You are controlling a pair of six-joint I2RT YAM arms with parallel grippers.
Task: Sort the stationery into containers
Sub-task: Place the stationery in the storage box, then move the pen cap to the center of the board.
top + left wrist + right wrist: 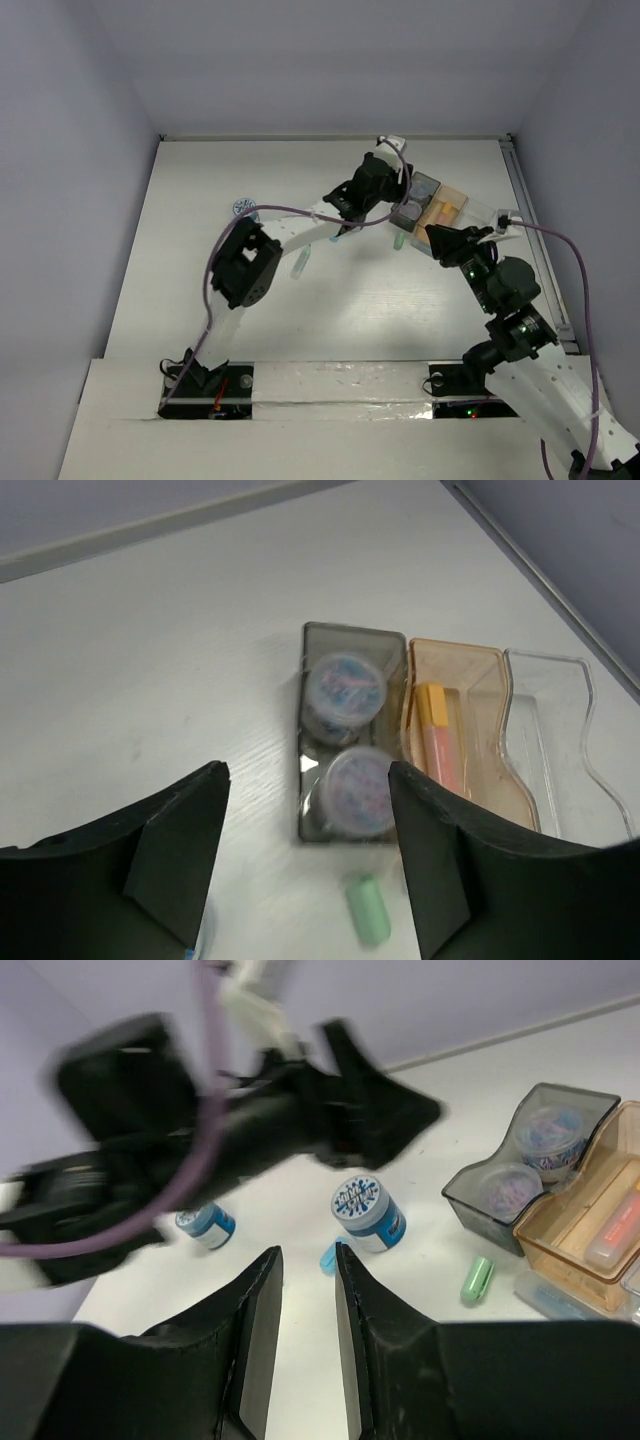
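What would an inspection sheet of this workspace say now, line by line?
Surface: white table.
Job's things: two rolls in grey bin; orange pieces in tan bin; clear bin looks empty; green capsule, blue capsule and two more rolls loose on table.
Clutter: nothing seen.
Grippers: left gripper open, empty, near the bins; right gripper slightly open, empty.
Cables: purple cable along each arm.
Surroundings: pale walls on three sides.

Two rolls (345,685) are sitting in the left bin (352,632); a capsule (368,908) is lying on the table (150,680) just before it.
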